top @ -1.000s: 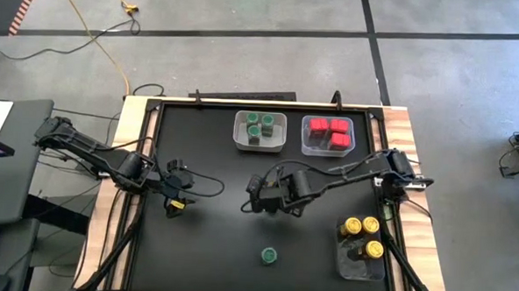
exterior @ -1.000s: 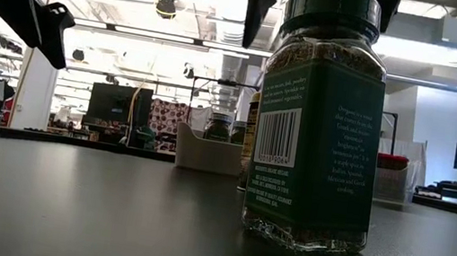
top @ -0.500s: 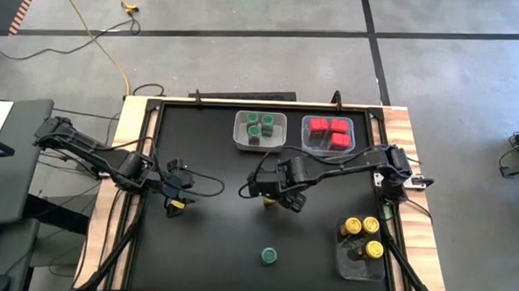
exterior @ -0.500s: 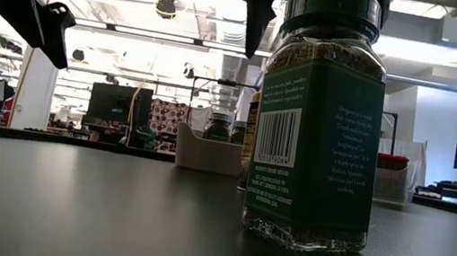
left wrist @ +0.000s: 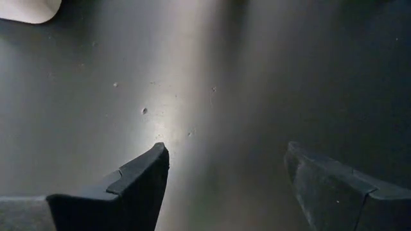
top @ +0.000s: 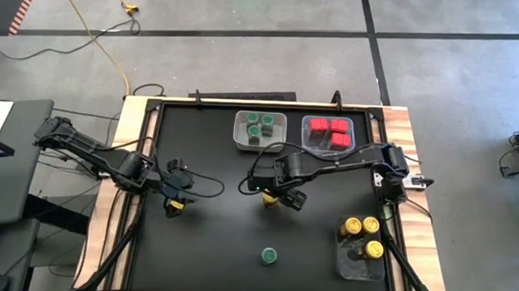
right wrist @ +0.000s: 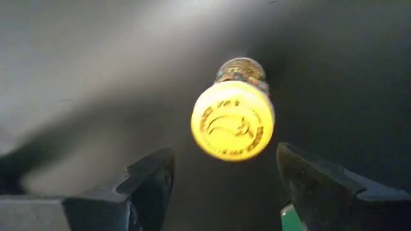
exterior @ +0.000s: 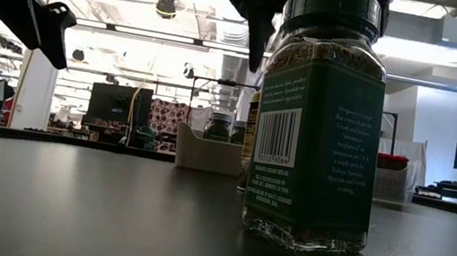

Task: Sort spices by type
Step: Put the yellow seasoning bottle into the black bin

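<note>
- Right gripper [right wrist: 221,170]: my fingers stand apart, empty, above the round yellow-lidded spice jar [right wrist: 234,125] upright mid-table.
- Left gripper [left wrist: 225,173]: open, empty, over bare black tabletop [left wrist: 212,77].
- Round green-lidded spice jar [top: 270,256]: alone near the front edge.
- Clear plastic bins [top: 259,131]: the sorted green, red and yellow containers sit inside.

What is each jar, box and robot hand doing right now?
Green-lidded jar: upright, alone on the table.
Yellow-lidded jar: upright, under the right gripper.
Right gripper: open, above that jar.
Left gripper: open, empty.
Red boxes: in their bin.
</note>
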Available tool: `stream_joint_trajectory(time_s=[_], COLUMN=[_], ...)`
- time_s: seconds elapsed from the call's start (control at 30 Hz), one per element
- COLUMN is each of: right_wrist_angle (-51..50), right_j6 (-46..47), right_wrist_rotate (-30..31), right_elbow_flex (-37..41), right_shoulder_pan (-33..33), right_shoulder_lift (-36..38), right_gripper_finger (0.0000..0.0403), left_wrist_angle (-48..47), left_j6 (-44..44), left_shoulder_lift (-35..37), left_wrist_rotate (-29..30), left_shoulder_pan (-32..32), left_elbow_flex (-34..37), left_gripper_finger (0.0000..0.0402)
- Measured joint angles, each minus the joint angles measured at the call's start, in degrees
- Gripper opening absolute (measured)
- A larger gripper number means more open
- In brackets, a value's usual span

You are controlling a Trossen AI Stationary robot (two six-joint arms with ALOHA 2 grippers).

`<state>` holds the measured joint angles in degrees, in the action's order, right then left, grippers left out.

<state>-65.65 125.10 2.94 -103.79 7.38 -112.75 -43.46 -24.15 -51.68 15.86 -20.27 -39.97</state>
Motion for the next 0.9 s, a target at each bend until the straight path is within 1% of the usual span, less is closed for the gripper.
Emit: stream_joint_trajectory(time_s=[0.07,0.2,0.47,0.9], right_wrist_angle=[-0.73,1.19,0.39,0.76], right_j6=[-0.24,-2.38,-1.20,-1.23], right_wrist_rotate=[-0.92,-1.14,-1.77,-2.16], right_elbow_flex=[0.09,0.12,0.04,0.07], right_shoulder_pan=[-0.11,-0.74,-0.81,-0.68], right_shoulder_lift=[-0.78,-2.37,-4.61,-5.75], right_gripper_finger=[0.0301,0.0301,0.0301,0.0301], left_wrist_angle=[0.00,-0.58,-1.09,-1.31], left_j6=[0.34,0.36,0.38,-0.21], left_shoulder_lift=[-0.02,-0.04,-0.04,-0.04], left_wrist_rotate=[0.00,-0.01,-0.02,-0.09], left_shoulder_pan=[0.00,-0.02,0.00,0.00], left_elbow_flex=[0.00,0.00,0.00,0.00], left_gripper_finger=[0.0297,0.0297,0.0297,0.0297])
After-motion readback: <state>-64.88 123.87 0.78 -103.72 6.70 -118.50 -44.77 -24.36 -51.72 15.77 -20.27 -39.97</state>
